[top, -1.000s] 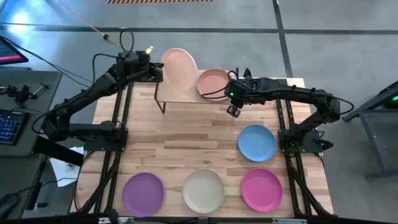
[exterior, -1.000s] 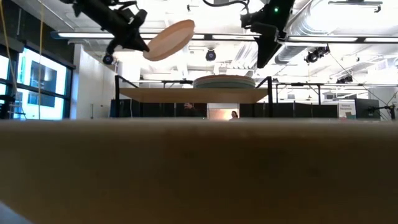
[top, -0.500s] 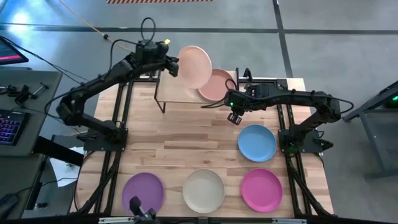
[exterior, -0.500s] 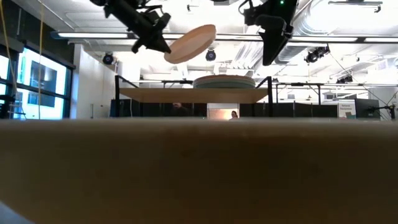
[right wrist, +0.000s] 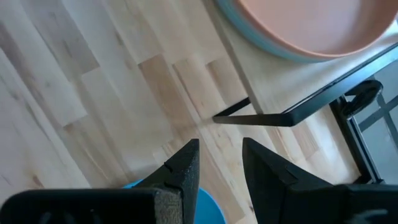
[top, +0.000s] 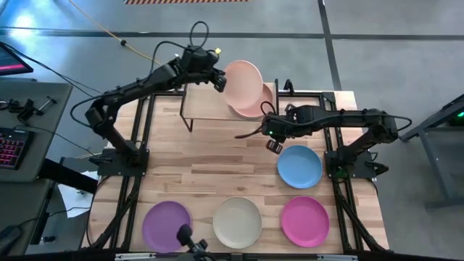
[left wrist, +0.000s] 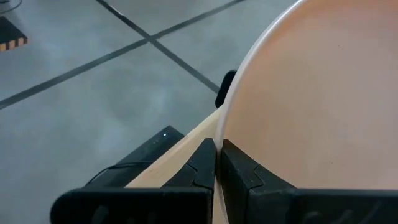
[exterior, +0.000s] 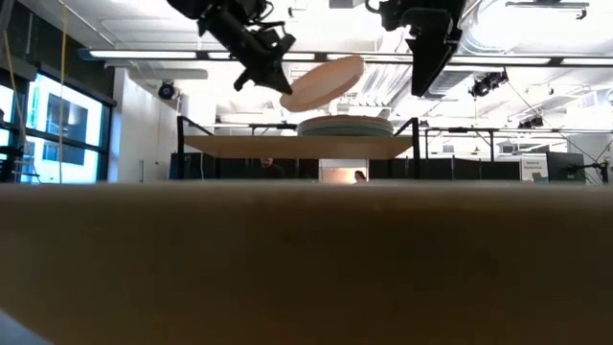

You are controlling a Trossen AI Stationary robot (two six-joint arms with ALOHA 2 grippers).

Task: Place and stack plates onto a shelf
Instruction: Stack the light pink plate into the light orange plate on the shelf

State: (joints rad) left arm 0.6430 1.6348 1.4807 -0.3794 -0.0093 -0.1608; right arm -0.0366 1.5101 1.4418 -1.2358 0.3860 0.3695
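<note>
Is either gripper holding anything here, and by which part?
The left gripper pinches the pale pink plate by its rim, above the shelf. The right gripper is open and empty.

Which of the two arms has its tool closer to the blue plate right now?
The right. The right tool hangs open just beside the blue plate, near its rim. The left tool is far off above the shelf, shut on the pale pink plate.

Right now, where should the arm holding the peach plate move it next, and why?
Probably a bit lower and level. The left tool grips the peach plate by its rim, tilted in the air above the stack of plates on the shelf. Lowering it flat onto the stack before letting go seems best.
</note>
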